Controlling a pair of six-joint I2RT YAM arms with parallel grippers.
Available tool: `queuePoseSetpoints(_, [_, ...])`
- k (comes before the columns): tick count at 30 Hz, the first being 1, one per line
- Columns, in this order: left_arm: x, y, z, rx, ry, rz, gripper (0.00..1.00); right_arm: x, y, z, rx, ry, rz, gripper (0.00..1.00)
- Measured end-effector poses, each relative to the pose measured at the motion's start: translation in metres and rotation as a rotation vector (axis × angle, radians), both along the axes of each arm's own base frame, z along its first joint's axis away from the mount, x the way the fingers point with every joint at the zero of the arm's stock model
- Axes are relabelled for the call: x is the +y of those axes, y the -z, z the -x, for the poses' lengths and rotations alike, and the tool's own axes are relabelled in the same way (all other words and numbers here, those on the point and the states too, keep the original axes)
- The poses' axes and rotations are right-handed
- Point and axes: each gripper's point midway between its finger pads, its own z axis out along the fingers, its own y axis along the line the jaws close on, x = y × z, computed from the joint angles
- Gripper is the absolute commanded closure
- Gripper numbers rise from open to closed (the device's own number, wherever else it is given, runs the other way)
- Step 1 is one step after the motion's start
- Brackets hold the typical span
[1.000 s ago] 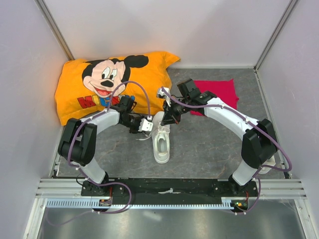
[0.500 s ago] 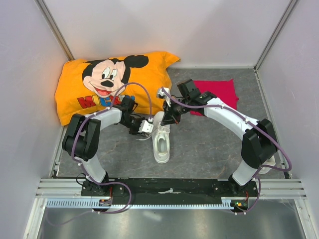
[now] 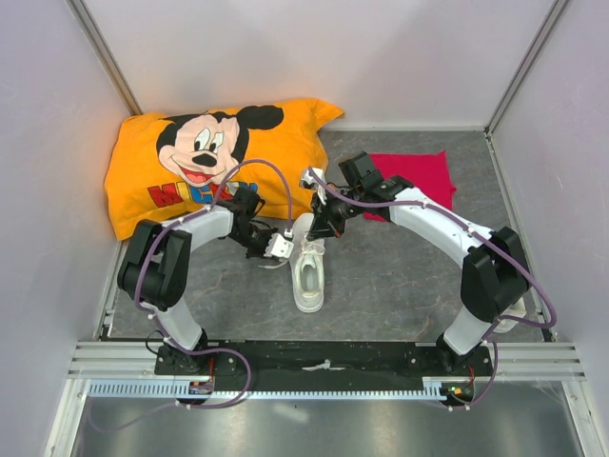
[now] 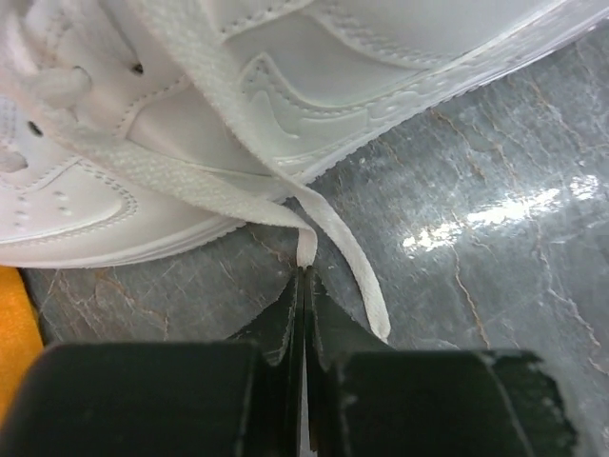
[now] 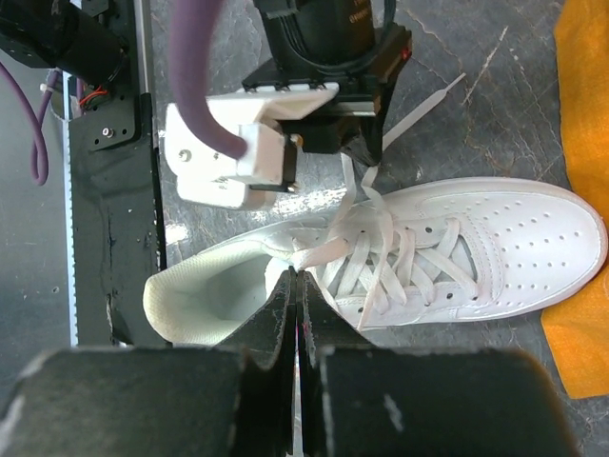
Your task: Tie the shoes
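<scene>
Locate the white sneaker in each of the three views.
Top external: sneaker at centre, between the arms.
Left wrist: sneaker fills the upper half, side on.
Right wrist: sneaker lies across the middle, toe right.
Shared landmark: orange pillow beyond the toe; left edge in left wrist, right edge in right wrist.

One white low-top sneaker [image 3: 307, 271] stands upright on its sole on the grey table [image 3: 400, 276], heel toward the arm bases, perforated toe pointing at the orange pillow [image 3: 143, 181]. Its thin white laces [image 5: 381, 257] run through the eyelets but are untied, with one flat end trailing onto the table at its left side.
</scene>
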Motion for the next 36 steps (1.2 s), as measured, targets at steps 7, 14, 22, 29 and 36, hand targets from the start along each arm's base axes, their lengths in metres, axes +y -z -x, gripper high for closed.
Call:
queuePoseSetpoints(7, [0.005, -0.054, -0.007, -0.043, -0.117, 0.092, 0.98, -0.003, 0.006, -0.003, 0.003, 0.021, 0.016, 1.0])
queuePoseSetpoints(14, [0.005, -0.128, 0.012, -0.16, -0.134, 0.209, 0.98, -0.003, 0.006, -0.01, -0.013, 0.062, 0.013, 1.0])
queuePoseSetpoints(22, [0.024, -0.164, 0.068, -0.161, -0.143, 0.217, 0.98, -0.002, -0.001, -0.014, -0.037, 0.083, -0.007, 1.0])
queuePoseSetpoints(29, [0.031, -0.182, 0.124, -0.116, -0.089, 0.244, 0.99, -0.001, -0.007, -0.016, -0.052, 0.088, -0.021, 1.0])
queuePoseSetpoints(36, [-0.003, -0.212, 0.137, -0.036, 0.008, 0.352, 0.98, 0.0, -0.009, -0.017, -0.056, 0.092, -0.029, 1.0])
